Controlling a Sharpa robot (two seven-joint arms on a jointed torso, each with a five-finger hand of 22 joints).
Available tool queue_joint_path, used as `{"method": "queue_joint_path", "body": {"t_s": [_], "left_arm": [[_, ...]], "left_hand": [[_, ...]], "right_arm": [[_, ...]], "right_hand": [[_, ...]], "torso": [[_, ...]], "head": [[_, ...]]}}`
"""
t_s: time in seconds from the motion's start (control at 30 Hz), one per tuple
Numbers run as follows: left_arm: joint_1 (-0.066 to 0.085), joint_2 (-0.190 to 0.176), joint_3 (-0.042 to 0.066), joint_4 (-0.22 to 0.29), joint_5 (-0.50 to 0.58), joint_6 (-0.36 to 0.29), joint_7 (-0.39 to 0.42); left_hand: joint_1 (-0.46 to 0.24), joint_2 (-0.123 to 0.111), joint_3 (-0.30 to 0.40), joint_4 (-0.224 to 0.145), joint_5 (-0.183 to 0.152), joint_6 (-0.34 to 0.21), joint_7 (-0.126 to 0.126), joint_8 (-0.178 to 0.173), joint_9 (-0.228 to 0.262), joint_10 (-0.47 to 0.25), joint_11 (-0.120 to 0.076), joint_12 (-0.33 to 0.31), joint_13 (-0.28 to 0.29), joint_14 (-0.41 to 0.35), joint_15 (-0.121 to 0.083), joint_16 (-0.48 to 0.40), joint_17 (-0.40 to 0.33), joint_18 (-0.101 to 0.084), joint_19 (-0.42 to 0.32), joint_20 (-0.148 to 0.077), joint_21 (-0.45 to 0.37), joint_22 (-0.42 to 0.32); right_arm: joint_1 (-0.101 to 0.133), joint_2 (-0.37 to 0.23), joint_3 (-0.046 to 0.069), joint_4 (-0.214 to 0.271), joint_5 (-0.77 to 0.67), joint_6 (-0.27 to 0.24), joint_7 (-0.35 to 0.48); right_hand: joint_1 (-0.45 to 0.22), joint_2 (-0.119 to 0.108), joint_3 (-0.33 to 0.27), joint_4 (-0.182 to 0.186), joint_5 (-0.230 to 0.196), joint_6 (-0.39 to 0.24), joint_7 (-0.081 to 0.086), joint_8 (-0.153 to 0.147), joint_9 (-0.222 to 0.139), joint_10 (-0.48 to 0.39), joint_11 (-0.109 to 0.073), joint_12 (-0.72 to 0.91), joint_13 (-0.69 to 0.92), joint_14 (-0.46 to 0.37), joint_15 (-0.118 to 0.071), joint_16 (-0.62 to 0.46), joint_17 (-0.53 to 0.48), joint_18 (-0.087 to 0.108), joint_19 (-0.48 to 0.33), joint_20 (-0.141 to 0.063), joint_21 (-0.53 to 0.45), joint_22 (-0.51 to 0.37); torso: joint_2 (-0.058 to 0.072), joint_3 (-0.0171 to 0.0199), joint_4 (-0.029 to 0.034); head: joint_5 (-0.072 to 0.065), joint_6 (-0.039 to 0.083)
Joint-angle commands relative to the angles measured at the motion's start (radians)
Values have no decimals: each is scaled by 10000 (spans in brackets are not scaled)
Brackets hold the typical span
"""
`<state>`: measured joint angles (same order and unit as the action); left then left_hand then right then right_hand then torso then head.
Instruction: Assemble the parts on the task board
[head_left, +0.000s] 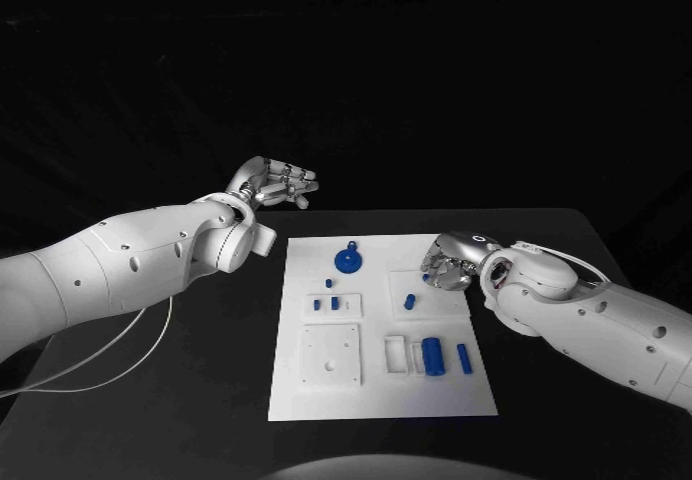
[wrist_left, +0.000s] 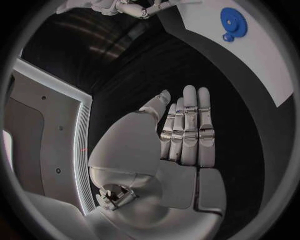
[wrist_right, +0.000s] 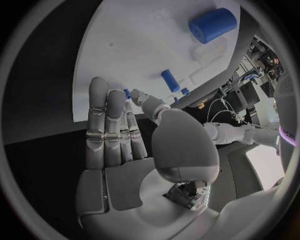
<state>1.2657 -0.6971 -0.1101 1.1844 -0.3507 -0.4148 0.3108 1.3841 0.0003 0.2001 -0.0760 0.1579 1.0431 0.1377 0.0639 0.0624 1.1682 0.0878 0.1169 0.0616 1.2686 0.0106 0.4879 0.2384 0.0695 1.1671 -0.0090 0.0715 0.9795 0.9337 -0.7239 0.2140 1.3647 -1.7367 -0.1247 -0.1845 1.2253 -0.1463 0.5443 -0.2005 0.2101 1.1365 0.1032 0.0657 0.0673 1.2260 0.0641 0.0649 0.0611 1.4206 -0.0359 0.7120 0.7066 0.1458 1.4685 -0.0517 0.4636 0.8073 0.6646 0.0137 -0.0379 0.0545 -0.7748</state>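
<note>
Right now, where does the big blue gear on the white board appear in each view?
Head view: blue gear lies on the far part of the task board, between the two hands.
Left wrist view: gear is beyond the left hand's fingertips, on the board.
Right wrist view: I cannot find it.
Shared landmark: the white task board.

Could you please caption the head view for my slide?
Both hands, left and right, open and empty beside the task board.

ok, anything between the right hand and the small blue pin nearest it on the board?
Nothing visible. The right hand hangs open at the task board edge, and the blue pin lies just beside it, with bare white plate between.
</note>
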Motion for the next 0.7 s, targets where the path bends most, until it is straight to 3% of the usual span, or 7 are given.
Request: {"method": "queue_joint_path", "body": {"t_s": [0.03, 0.33, 0.7], "left_arm": [[17, 20, 12, -8, 375, -98, 174], [17, 26, 12, -76, 441, -60, 145], [17, 13, 12, -82, 457, 26, 97]], "left_hand": [[5, 51, 15, -56, 57, -75, 0, -6, 15, -76, 12, -30, -12, 55, 38, -50, 16, -35, -39, -4, 14, 23], [-14, 50, 20, -77, 67, -197, 31, -9, 13, -126, 32, -40, -11, 68, 43, -70, 44, -26, -37, 1, 5, 74], [-31, 61, 25, -81, 69, -200, 32, -4, 16, -144, 36, -31, -12, 70, 47, -85, 60, -21, -39, 7, -3, 95]], "right_arm": [[-18, 55, -2, -50, -182, 115, 95], [-88, 312, -4, -334, -384, -9, -16], [-152, 454, -25, -440, -693, 130, -158]], "right_hand": [[-6, -118, 49, -15, 41, -13, 64, -24, -2, -43, 8, -30, -15, 36, -14, 14, 19, 59, 367, -80, 67, -3], [-42, -85, 181, -32, 46, 69, 42, -22, 2, 31, -18, -29, -15, 48, -36, 47, 58, 60, 366, -99, 158, 38], [-4, 128, 270, -68, -170, 639, -105, -9, 29, 515, -187, -13, -3, 54, -147, 75, 126, -7, 347, -199, 358, 238]], "torso": [[-1, -6, -3], [-3, -1, 10], [-3, -4, -8]], "head": [[15, -20], [18, -41], [22, -83]]}}
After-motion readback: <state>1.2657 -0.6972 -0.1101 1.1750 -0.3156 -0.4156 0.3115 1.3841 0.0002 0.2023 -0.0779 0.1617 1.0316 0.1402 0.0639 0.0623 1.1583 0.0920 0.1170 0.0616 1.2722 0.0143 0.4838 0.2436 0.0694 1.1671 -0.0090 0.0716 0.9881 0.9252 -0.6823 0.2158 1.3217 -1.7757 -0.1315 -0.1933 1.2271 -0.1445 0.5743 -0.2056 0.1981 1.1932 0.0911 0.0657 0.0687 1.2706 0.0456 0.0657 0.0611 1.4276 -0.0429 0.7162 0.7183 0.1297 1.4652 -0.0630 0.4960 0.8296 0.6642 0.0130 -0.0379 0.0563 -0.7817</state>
